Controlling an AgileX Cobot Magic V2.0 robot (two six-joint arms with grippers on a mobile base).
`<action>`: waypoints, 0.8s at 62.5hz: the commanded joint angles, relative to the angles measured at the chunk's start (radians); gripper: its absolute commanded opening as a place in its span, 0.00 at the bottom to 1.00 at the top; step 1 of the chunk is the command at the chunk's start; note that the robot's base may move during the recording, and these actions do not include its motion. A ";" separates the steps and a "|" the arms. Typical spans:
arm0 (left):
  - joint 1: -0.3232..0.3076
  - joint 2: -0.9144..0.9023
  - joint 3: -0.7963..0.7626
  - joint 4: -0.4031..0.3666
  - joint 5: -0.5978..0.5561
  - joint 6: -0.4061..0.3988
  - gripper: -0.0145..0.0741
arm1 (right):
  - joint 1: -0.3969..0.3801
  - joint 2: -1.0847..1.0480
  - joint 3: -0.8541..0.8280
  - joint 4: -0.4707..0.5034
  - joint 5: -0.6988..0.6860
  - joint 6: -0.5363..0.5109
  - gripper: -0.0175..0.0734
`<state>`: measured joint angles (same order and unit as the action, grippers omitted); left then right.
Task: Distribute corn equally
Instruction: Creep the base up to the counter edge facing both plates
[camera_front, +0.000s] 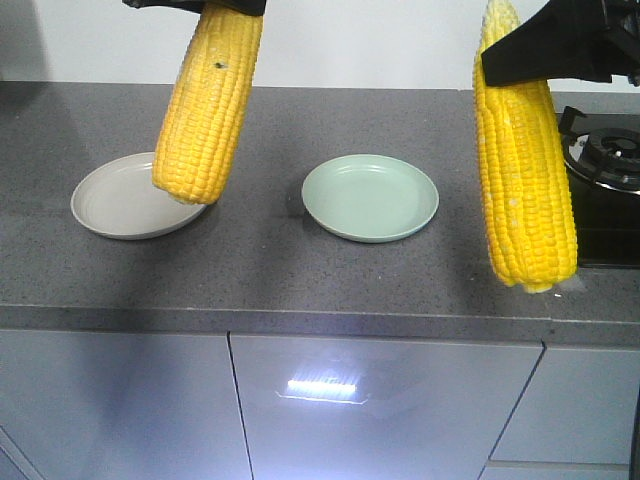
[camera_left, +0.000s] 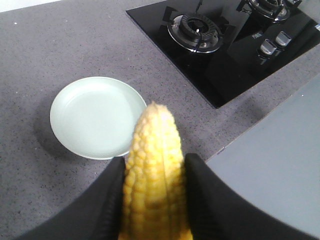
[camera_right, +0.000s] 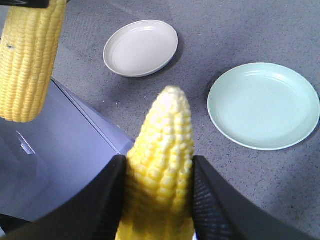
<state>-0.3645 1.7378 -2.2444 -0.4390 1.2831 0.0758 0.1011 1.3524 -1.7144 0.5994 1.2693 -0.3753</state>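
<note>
left gripper clasping one corn cob, right gripper clasping second cob, white plate, green plate

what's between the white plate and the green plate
Only bare speckled grey countertop lies between the round off-white plate and the round pale-green plate, as the front view shows.

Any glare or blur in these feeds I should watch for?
Front view: a glare streak on the cabinet door, otherwise sharp. Left wrist view: the left cob blurs toward the frame's bottom. Right wrist view: the right cob is soft, its tip washed out.
</note>
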 joint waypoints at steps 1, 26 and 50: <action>0.001 -0.041 -0.020 -0.033 -0.026 -0.006 0.16 | -0.006 -0.020 -0.027 0.038 -0.036 -0.005 0.19; 0.001 -0.041 -0.020 -0.033 -0.026 -0.006 0.16 | -0.006 -0.020 -0.027 0.038 -0.036 -0.005 0.19; 0.001 -0.041 -0.020 -0.033 -0.026 -0.006 0.16 | -0.006 -0.020 -0.027 0.038 -0.036 -0.005 0.19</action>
<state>-0.3645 1.7378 -2.2444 -0.4390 1.2831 0.0758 0.1011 1.3524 -1.7144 0.5994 1.2693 -0.3753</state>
